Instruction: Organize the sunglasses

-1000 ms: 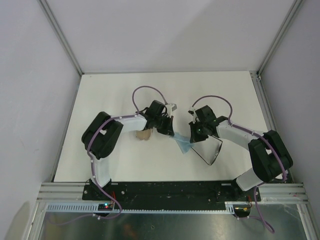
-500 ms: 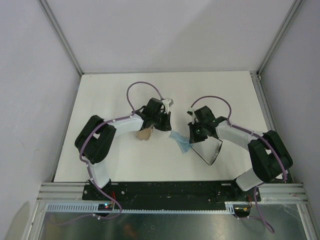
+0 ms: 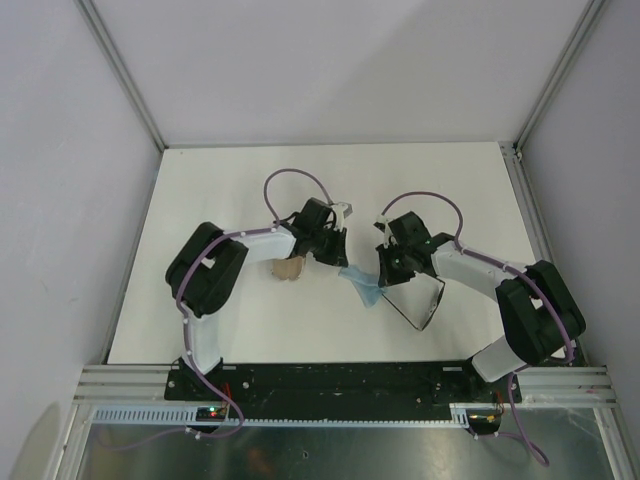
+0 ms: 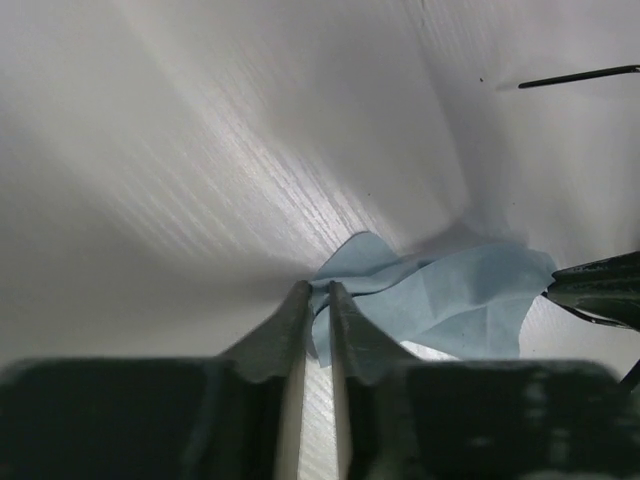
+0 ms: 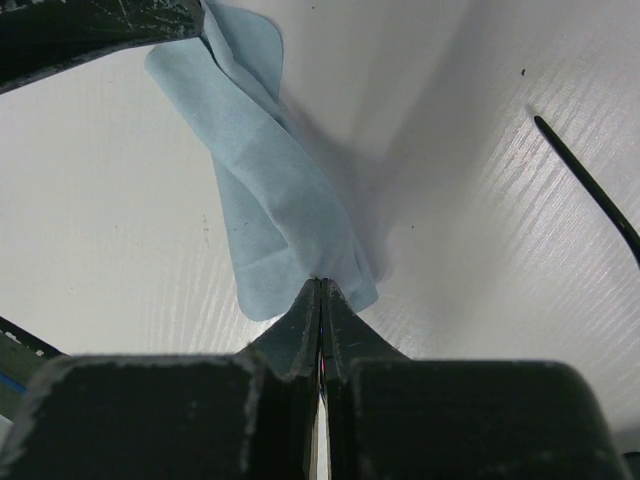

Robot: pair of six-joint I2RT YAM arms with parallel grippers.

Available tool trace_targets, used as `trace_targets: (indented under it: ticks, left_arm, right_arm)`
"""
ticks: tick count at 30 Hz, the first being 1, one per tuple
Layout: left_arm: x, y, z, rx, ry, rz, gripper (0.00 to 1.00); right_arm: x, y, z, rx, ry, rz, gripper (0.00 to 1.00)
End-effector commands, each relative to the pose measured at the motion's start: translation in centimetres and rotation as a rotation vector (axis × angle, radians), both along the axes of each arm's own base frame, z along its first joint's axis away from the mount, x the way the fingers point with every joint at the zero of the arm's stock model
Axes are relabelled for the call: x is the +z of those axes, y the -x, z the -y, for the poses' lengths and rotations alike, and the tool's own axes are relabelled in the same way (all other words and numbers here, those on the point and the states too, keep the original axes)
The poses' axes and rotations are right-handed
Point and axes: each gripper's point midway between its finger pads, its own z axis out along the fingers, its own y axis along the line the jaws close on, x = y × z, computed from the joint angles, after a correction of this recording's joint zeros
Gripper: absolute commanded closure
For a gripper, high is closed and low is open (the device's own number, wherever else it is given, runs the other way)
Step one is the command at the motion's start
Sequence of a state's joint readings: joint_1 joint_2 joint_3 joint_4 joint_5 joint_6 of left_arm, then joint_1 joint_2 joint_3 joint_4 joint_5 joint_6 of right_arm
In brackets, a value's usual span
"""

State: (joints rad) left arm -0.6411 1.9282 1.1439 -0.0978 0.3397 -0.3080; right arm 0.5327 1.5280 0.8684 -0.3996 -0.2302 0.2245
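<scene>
Right gripper (image 5: 320, 292) is clamped tight on one edge of the soft light blue cloth (image 5: 265, 170), its fingers pressed together with the fabric nipped between them. Just beside it, toward the near right of the flat white table (image 3: 230, 190), lie the thin black wire-frame sunglasses (image 3: 430, 311) with faint see-through lenses. They rest on the surface and neither arm holds them. One slim temple arm shows as a black line at the right edge of the right wrist view. From the right gripper the cloth runs away and to the left, folded and crumpled. At its farther end the left gripper (image 4: 318, 292) pinches a corner, its fingers nearly together with only fabric in the narrow slit between them. Left of the left gripper sits the small tan oval case (image 3: 289, 270), close against that arm's wrist and apart from the cloth.
</scene>
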Motion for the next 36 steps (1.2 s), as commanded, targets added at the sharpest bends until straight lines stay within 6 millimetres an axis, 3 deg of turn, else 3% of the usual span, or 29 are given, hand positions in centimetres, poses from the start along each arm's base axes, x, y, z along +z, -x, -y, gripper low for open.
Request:
trace_targets:
  ticks: [1, 3, 8, 14, 19, 29, 36]
  left_arm:
    - [1.6, 0.0, 1.9, -0.038, 0.065, -0.004, 0.9]
    - [2.3, -0.1, 2.1, -0.037, 0.079, 0.004, 0.97]
    - [5.9, -1.1, 2.3, -0.016, 0.117, 0.081, 1.0]
    - [10.1, -2.2, 2.5, 0.014, 0.163, 0.165, 1.0]
    - [12.6, -2.1, 1.0, 0.078, 0.168, 0.224, 1.0]
    - [12.1, 1.2, -3.6, 0.201, 0.144, 0.186, 1.0]
    - [10.9, 3.4, -3.5, 0.162, 0.156, 0.113, 0.98]
  right_arm:
    - [0.3, -0.2, -0.1, 0.0, -0.014, 0.005, 1.0]
    - [0.3, -0.4, -0.1, -0.001, -0.018, 0.008, 1.0]
    - [0.9, -1.1, -0.4, -0.004, -0.045, 0.033, 1.0]
    - [3.9, -3.0, -1.0, 0.007, -0.062, 0.103, 1.0]
    - [6.4, -1.8, -2.6, 0.07, -0.08, 0.157, 1.0]
    - [7.6, 2.8, -5.4, 0.179, -0.105, 0.137, 1.0]
    - [7.4, 2.5, -5.1, 0.147, -0.127, 0.111, 1.0]
